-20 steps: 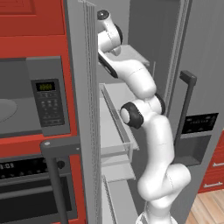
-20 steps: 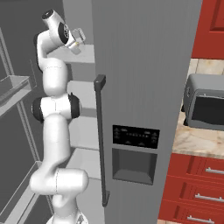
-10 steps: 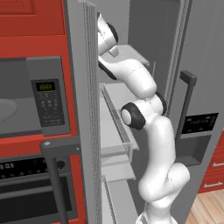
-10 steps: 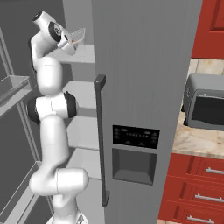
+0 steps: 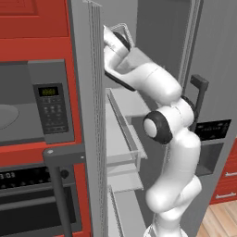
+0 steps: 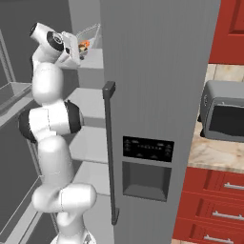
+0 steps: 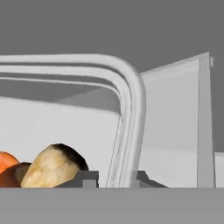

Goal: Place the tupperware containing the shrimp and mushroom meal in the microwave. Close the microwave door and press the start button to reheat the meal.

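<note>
Nearest the hand camera, the claw (image 7: 117,177) pinches the flared rim of the tupperware (image 7: 129,109), one finger (image 7: 87,178) inside the wall and the other outside, the jaws only narrowly apart. Within lies the shrimp and mushroom meal (image 7: 52,167), a pale brown lump beside orange pieces. In the right base view the tupperware (image 6: 87,39) is raised high among the fridge shelves (image 6: 90,102), beside the open fridge door (image 6: 157,95). Farther left stands the microwave (image 5: 28,109), its keypad (image 5: 51,109) facing out. Risks: a single-edge grip may let the tray tilt and spill; a wide swing could strike the fridge door edge (image 5: 95,115) between fridge and microwave.
</note>
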